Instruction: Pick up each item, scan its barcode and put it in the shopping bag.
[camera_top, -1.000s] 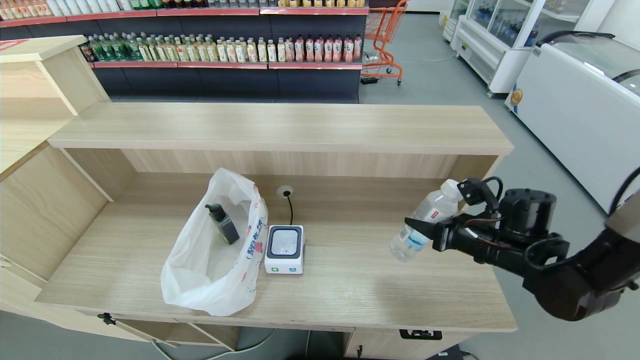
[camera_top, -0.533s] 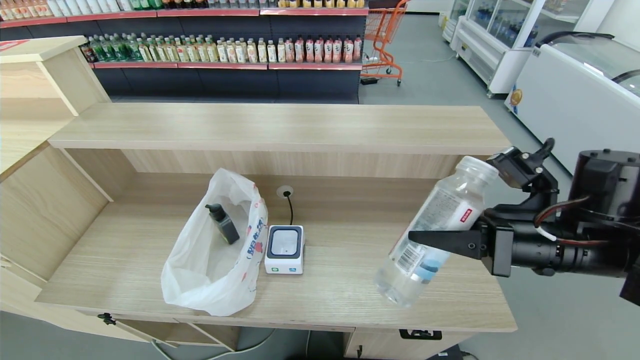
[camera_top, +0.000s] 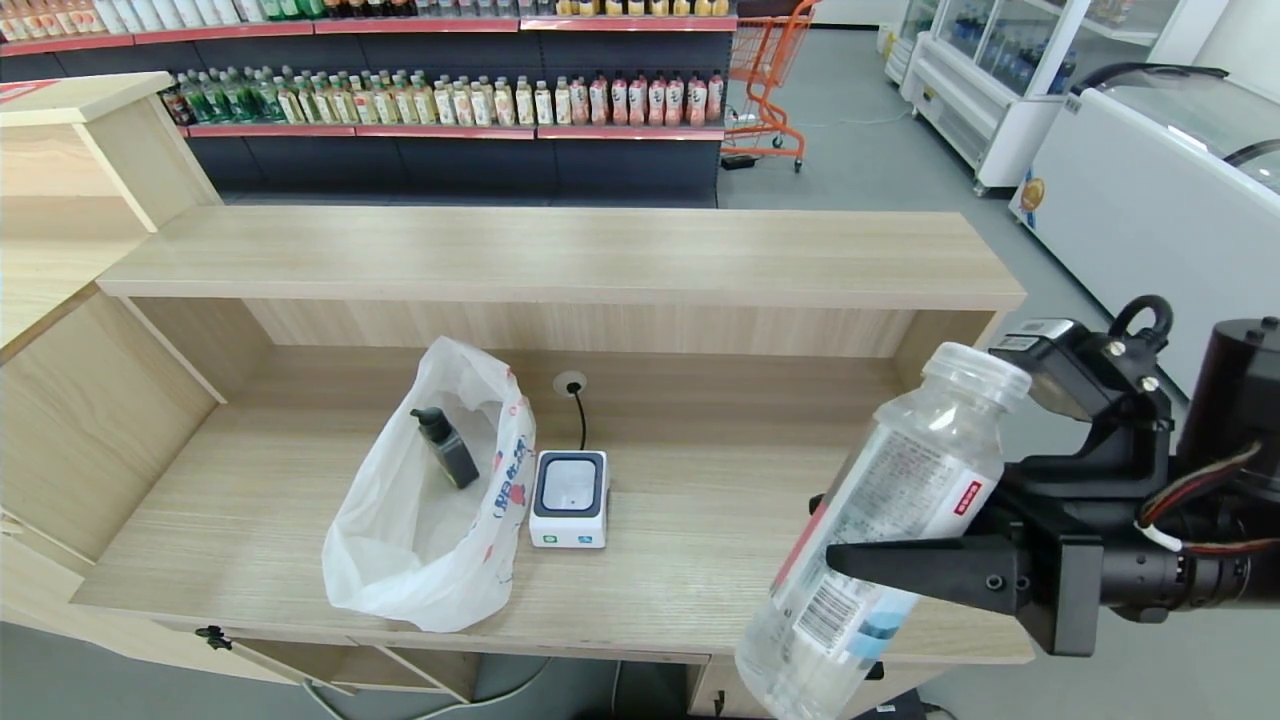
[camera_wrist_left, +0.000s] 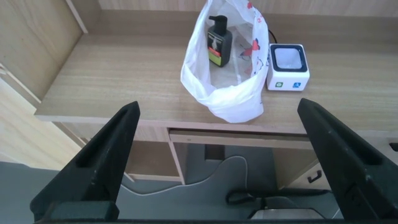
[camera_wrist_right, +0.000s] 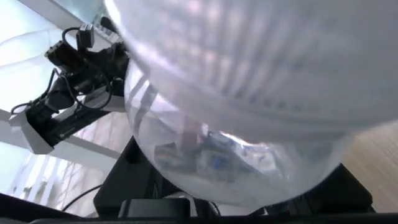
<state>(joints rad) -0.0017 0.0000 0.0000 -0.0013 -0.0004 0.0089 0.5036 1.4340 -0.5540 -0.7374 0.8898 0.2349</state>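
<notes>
Lifted closer, the tilted bottle (camera_top: 915, 470) sits clamped in the right claw (camera_top: 838, 535).

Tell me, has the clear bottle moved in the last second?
Yes. Held by the right gripper, the bottle has come toward the camera and the front edge of the counter; the scanner stays put.
</notes>
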